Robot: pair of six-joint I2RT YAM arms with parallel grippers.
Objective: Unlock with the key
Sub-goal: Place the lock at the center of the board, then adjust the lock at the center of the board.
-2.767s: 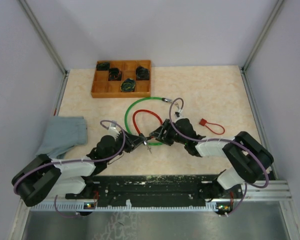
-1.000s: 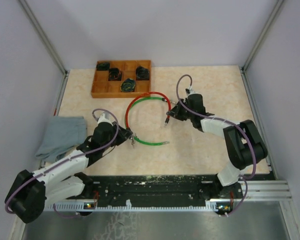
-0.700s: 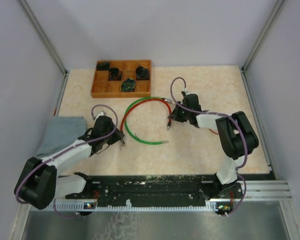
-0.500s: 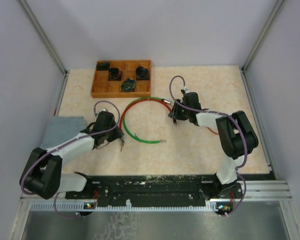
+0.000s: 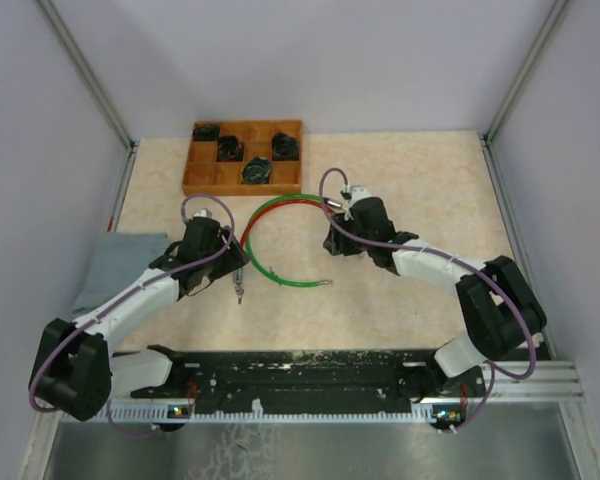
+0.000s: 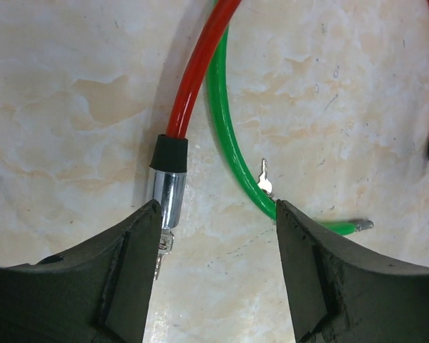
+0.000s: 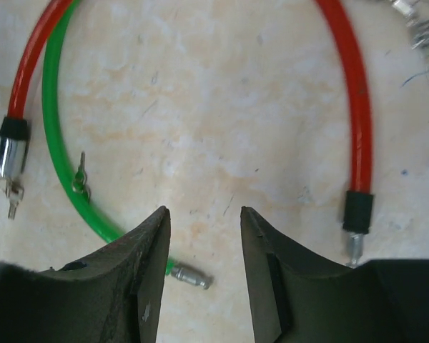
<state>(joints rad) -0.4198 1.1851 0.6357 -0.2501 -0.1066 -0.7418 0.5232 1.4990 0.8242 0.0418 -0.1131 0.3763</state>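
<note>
The left gripper has let go and is opening. The left gripper (image 6: 218, 211) hangs empty, fingers apart, over the chrome barrel (image 6: 164, 189) of the red cable (image 6: 193, 78), with one key (image 6: 161, 259) at its end. A second key (image 6: 264, 177) touches the green cable (image 6: 225, 121). The right gripper (image 7: 204, 212) is part open and empty too, between the two cables' free tips.

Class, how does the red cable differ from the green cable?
The red cable ends in a chrome barrel; the green cable ends in a slim pin and, at its other end, a chrome barrel. The red cable's ends wear black collars; the green cable's end has none. Both lie curved on the table.
</note>
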